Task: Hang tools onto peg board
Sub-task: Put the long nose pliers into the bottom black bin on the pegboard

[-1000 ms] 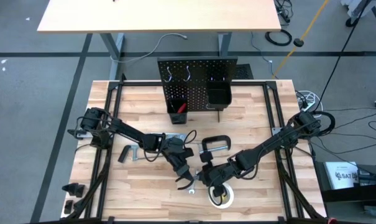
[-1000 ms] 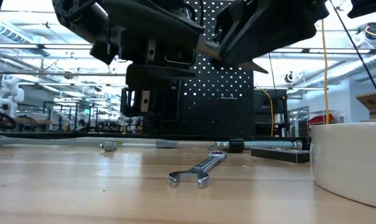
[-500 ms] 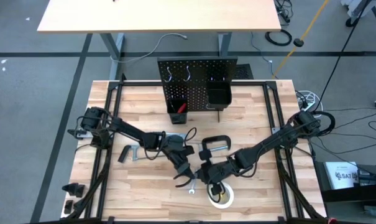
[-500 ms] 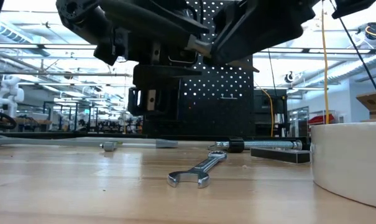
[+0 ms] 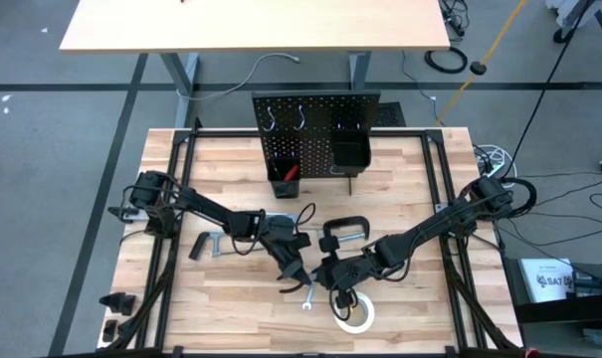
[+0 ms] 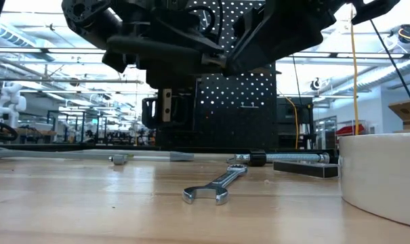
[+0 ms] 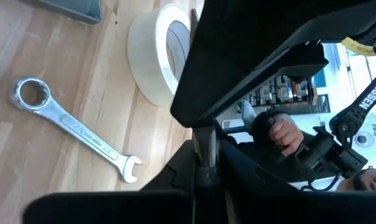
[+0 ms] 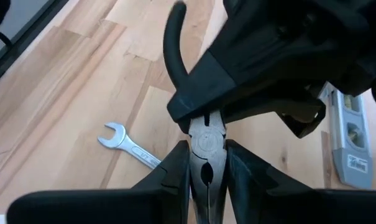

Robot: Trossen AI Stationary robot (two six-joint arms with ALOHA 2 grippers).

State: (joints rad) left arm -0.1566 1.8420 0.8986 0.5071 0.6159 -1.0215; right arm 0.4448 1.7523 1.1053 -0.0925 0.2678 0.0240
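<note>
Holding the pliers (image 8: 206, 146) by the steel head in the right pincer (image 8: 206, 163), fingers narrowed against the pivot. Hovering above the front middle of the worktop (image 5: 231, 318), over the wrench (image 6: 215, 188) and beside the white tape roll (image 7: 156, 56), well apart from the peg board (image 5: 315, 139). Meeting the left pincer (image 7: 203, 168) on the same tool; seemingly drawn narrow on the handle end, though hard to confirm with so much dark housing in the way.

Likely to handle as rigid and moderately heavy, with bare metal slick at the head and coated handles grippier. Also jointed, so apt to swing open if taken by one handle alone. Better to grip across both handles or at the pivot, leaving the handle gap free for a hook.
</note>
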